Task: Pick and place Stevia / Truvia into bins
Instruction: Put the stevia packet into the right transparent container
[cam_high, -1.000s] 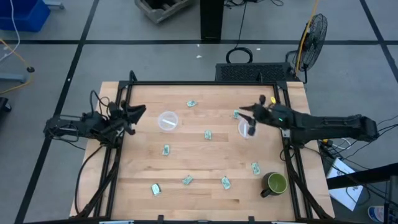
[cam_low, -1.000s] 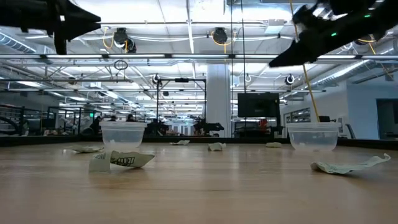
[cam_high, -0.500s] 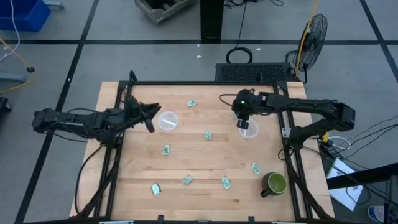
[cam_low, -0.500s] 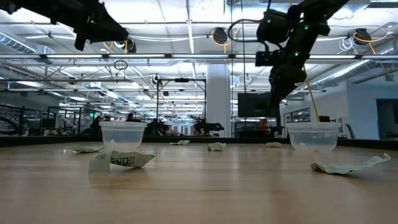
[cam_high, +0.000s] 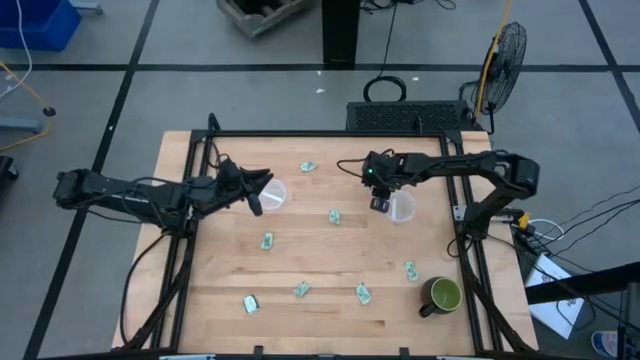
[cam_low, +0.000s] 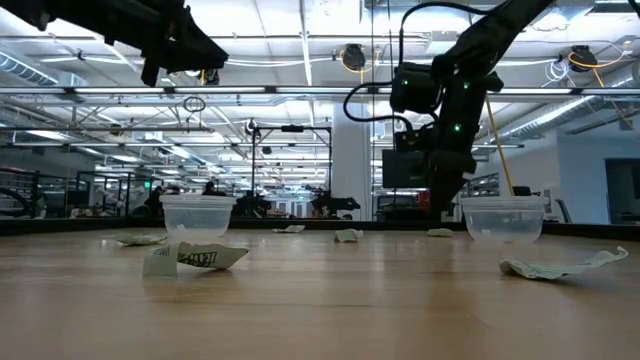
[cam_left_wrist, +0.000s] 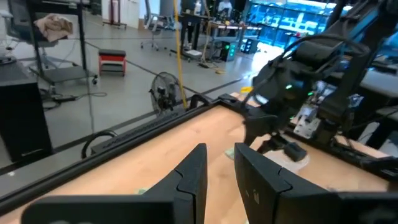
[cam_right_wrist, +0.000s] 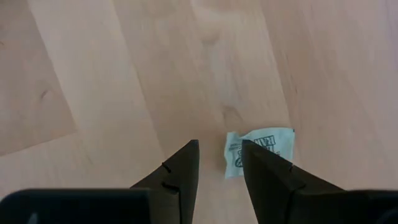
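Note:
Several pale green and white sachets lie flat on the wooden table, among them one (cam_high: 335, 216) in the middle and one (cam_high: 267, 241) below the left cup. Two clear cups stand upright: the left cup (cam_high: 272, 192) (cam_low: 197, 215) and the right cup (cam_high: 402, 208) (cam_low: 503, 218). My right gripper (cam_high: 379, 203) (cam_right_wrist: 219, 149) points straight down just left of the right cup, open by a narrow gap, with a sachet (cam_right_wrist: 264, 146) on the table beside one fingertip. My left gripper (cam_high: 255, 200) (cam_low: 205, 50) (cam_left_wrist: 219, 152) hovers high beside the left cup, slightly open and holding nothing.
A dark green mug (cam_high: 443, 294) stands at the table's near right corner. More sachets lie along the near edge (cam_high: 301, 289) (cam_high: 363, 293) and near the far edge (cam_high: 308, 166). A black frame rail (cam_high: 320, 134) borders the table. A fan (cam_high: 505, 50) stands beyond the far right corner.
My right gripper has tipped from nearly level to pointing straight down, dropped toward the table and shifted left off the right cup. My left gripper has reached toward the table's right, up to the left cup, staying high. Cups and sachets have not moved.

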